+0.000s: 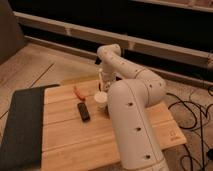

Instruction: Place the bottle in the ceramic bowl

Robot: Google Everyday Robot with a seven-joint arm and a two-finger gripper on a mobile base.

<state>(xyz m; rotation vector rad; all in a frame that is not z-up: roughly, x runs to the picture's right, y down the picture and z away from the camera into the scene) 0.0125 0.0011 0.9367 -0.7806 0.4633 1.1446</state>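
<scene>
My gripper (103, 84) hangs from the white arm (131, 95) over the far middle of the wooden table (75, 142), just above and behind a squat cream-white cup (101, 99). I cannot make out the pale bottle; it may be hidden at the gripper. The dark ceramic bowl does not show and may be behind the arm.
A flat black bar (83, 111) lies left of the cup, with a small red-orange item (78, 92) behind it. A dark mat (22, 125) covers the table's left side. Cables (192, 115) lie on the floor at right.
</scene>
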